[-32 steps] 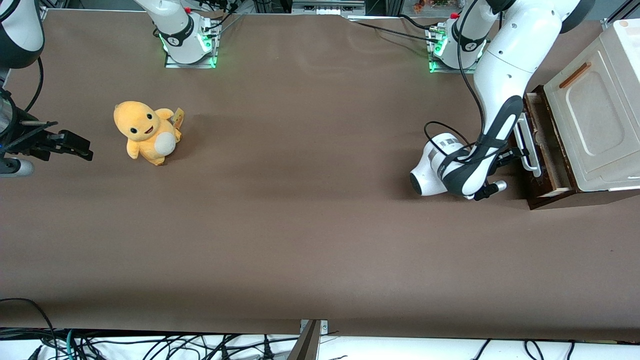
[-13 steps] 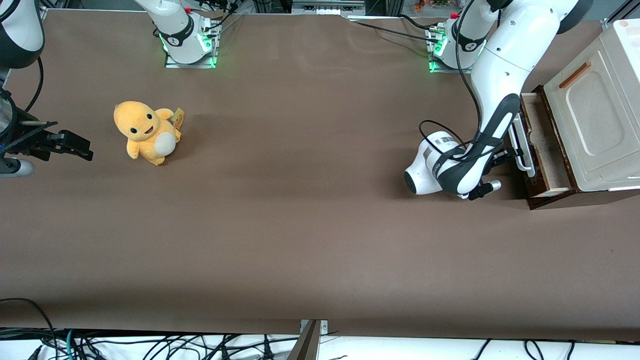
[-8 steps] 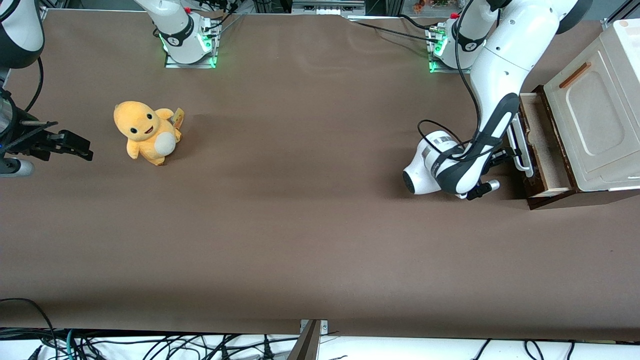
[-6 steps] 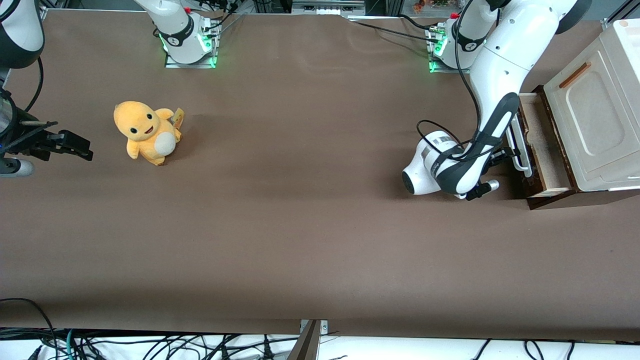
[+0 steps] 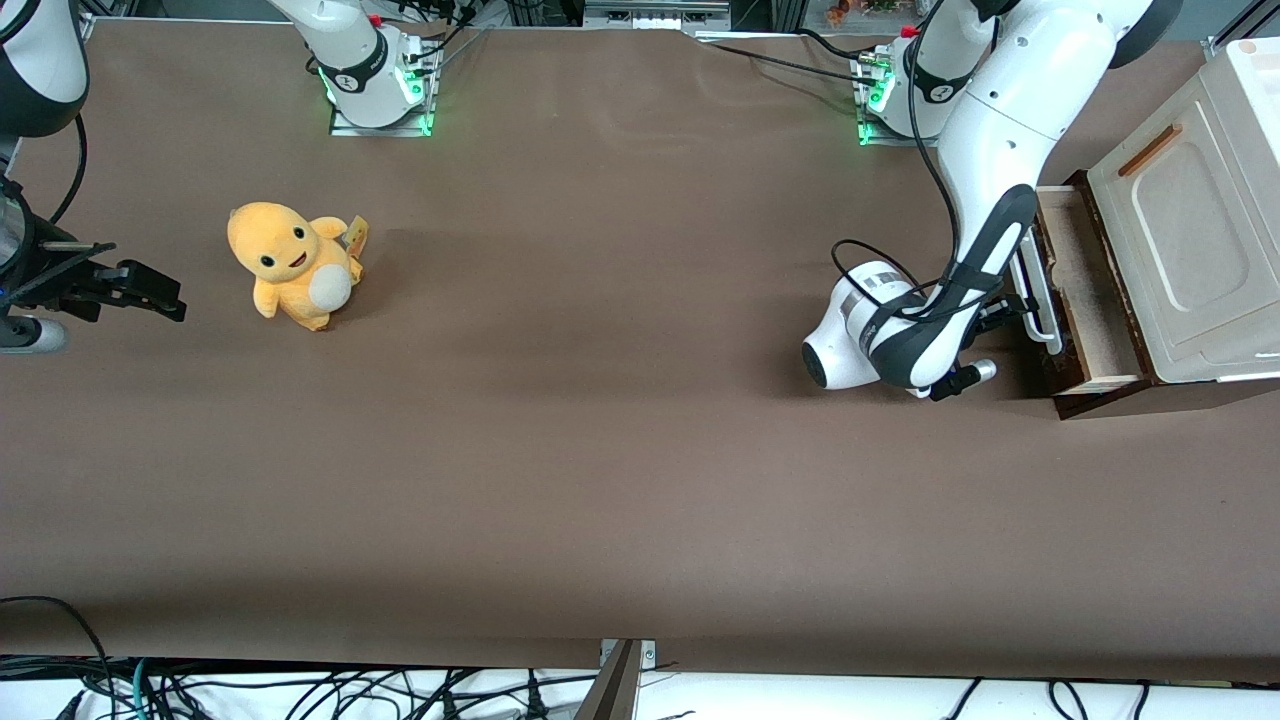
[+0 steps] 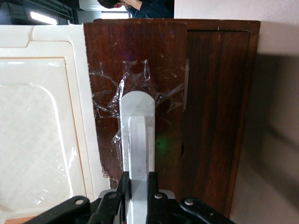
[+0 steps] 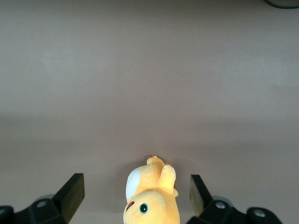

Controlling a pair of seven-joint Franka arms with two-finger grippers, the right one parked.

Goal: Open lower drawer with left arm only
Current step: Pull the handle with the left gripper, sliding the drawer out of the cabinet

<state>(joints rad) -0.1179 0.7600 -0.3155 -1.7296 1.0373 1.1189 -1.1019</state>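
A brown table (image 5: 600,480) fills the room's middle. Toward the working arm's end, the left arm (image 5: 1010,130) bends down low so its gripper (image 6: 138,184) meets the front of the lower drawer (image 5: 1085,290). The black fingers (image 6: 123,186) are pinching the drawer's white handle (image 6: 138,135) from both sides. The drawer sits partly pulled out from under a cream cabinet (image 5: 1190,240), showing a strip of its pale wood inside. Crinkled clear tape (image 6: 140,88) clings to the dark brown drawer front around the handle. Toward the parked arm's end, well apart, a yellow plush toy (image 5: 290,262) sits on the table.
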